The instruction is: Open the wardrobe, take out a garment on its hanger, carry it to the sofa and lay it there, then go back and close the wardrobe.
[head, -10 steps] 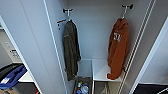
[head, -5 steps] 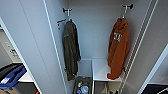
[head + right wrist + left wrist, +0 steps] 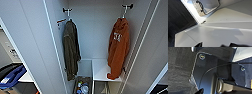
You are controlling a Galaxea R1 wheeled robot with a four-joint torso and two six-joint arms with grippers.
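garment [image 3: 118, 47] hangs right in open wardrobe [image 3: 32, 45]; olive jacket [image 3: 71, 50] left

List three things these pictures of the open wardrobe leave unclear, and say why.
1. Print on the orange garment: head view, too blurred to read.
2. Contents of the bin below the olive jacket: cut off by the picture's lower edge.
3. Garment's hanger: covered by the hood.

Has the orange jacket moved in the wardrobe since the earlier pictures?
No. The orange jacket hangs at the same spot below its white hook, its hem at the white shelf, as before.
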